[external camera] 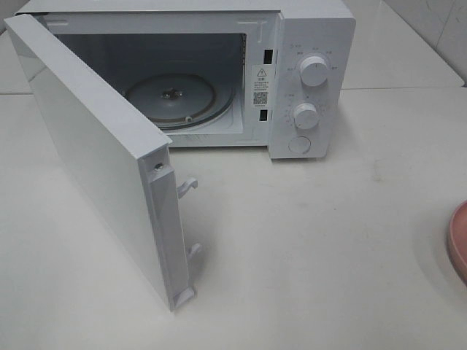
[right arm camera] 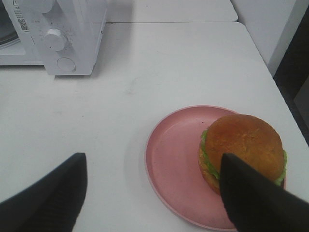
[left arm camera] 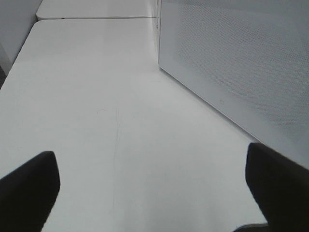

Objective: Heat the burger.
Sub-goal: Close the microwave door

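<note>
Pink plate (right arm camera: 169,164) carries the burger (right arm camera: 241,150); with the right tool (right arm camera: 154,193) spread apart and empty, straddle the bun squarely, squeezing gently. Left tool (left arm camera: 149,188) apart too.

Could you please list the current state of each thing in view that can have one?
Microwave door: swung wide open.
Turntable: bare, nothing on it.
Burger: on the pink plate, not gripped.
Left gripper: jaws open, empty.
Right gripper: jaws open above the plate.
</note>
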Controlling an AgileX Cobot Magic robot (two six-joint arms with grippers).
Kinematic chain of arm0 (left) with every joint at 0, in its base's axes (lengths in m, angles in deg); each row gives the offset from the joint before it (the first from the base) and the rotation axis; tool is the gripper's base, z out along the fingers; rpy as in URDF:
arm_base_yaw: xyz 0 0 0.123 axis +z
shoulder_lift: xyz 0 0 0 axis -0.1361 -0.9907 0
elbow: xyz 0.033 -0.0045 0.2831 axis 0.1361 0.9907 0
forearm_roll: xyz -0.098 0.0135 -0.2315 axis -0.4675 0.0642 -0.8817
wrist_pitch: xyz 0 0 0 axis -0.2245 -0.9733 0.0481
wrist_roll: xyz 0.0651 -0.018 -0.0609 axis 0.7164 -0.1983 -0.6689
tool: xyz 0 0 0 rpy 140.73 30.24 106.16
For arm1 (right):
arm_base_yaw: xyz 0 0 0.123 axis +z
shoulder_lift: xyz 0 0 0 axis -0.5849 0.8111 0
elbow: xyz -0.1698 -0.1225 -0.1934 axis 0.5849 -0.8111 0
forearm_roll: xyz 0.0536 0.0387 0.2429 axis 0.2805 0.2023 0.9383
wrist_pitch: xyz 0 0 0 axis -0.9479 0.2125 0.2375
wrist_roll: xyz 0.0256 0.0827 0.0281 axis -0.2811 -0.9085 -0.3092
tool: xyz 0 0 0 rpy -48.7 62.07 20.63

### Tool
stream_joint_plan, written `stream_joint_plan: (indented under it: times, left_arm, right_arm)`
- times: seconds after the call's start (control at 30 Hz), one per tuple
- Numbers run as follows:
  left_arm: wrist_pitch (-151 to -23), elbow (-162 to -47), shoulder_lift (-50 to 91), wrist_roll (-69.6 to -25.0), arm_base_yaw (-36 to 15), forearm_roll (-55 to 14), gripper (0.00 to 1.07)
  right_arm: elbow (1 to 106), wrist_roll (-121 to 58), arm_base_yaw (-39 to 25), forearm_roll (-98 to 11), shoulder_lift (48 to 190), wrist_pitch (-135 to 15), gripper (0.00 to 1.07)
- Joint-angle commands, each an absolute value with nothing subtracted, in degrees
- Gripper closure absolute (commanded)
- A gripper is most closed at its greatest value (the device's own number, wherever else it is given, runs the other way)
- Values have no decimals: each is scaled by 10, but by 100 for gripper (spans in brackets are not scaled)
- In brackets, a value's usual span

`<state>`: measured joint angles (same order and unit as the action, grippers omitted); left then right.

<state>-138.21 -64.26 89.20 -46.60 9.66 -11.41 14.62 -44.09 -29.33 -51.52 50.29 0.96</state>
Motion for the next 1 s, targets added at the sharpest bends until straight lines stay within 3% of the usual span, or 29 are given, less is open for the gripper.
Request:
stream_joint_plan:
  times: [0.03,0.37,0.43,0.47,0.5,0.53,0.57,0.6,0.63,0.67,0.7,0.73,0.77,1.0]
  left_arm:
    - [-1374,-641,895,-469,98,-114,8]
    - [-1326,-657,830,-468,98,-114,11]
    - [-1294,-656,777,-468,98,-119,26]
    - [-1294,-656,777,-468,98,-119,26]
    - [-1286,-656,763,-468,98,-120,34]
    - [-1273,-656,737,-468,98,-120,51]
    - [-1273,-656,737,-468,98,-120,51]
    - [-1262,-656,708,-468,98,-120,71]
    - [-1262,-656,708,-468,98,-120,71]
    - [-1258,-656,694,-468,98,-120,78]
    - [-1246,-654,670,-469,98,-122,94]
    - [-1246,-654,670,-469,98,-122,94]
    - [-1221,-650,644,-471,98,-125,104]
    - [-1122,-647,564,-467,98,-132,107]
  right_arm:
    - [144,-436,-297,-512,486,7,34]
    - [144,-436,-297,-512,486,7,34]
    - [144,-436,-297,-512,486,7,34]
    - [144,-436,-297,-512,486,7,34]
    - [144,-436,-297,-512,486,7,34]
    - [144,-436,-297,-512,486,7,34]
    - [144,-436,-297,-512,486,7,34]
    - [144,-436,-297,-512,486,7,34]
    - [144,-436,-297,-512,486,7,34]
    - [144,-436,-297,-512,486,7,34]
    - [144,-436,-297,-512,486,7,34]
    - [144,-436,-297,-512,486,7,34]
    - [144,-436,-297,-512,486,7,34]
    - [144,-436,-297,-512,486,7,34]
